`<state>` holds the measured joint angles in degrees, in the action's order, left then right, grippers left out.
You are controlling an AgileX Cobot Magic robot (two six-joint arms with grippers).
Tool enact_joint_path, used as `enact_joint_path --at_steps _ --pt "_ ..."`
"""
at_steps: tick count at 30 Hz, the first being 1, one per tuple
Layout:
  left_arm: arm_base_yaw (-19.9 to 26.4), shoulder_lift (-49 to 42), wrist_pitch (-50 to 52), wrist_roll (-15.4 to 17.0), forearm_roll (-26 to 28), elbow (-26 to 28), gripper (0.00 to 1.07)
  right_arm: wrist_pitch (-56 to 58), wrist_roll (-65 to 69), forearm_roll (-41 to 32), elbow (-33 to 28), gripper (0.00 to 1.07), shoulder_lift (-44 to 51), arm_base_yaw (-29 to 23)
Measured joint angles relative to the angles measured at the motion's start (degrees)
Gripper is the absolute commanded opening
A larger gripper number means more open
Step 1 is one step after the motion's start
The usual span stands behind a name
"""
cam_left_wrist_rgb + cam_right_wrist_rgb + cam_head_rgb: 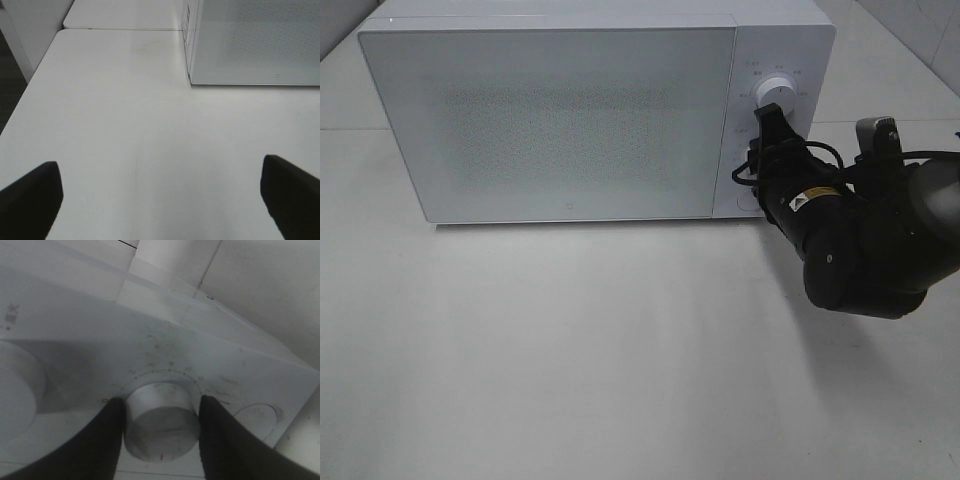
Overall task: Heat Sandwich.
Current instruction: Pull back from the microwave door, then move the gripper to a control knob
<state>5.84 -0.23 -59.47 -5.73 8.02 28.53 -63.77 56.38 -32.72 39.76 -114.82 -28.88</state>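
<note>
White tabletop (620, 350); frosted microwave door (560, 120) hides its inside; right jaws clasp dial (162, 422).

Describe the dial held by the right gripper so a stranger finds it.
Find the white microwave and the control panel right of its door. The dial is the raised cylinder ringed by tick marks, alone clasped between the right gripper's black fingers.
</note>
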Motion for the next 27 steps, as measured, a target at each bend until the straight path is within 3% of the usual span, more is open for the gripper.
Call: enact_joint_path --at_steps 16,27 --pt "0.0 0.0 0.0 0.0 0.0 0.0 1.03 -1.4 21.8 0.2 -0.2 0.09 -0.6 0.0" --pt "0.0 0.0 0.0 0.0 0.0 0.0 1.03 -1.4 23.5 0.2 -0.2 0.11 -0.7 0.0"
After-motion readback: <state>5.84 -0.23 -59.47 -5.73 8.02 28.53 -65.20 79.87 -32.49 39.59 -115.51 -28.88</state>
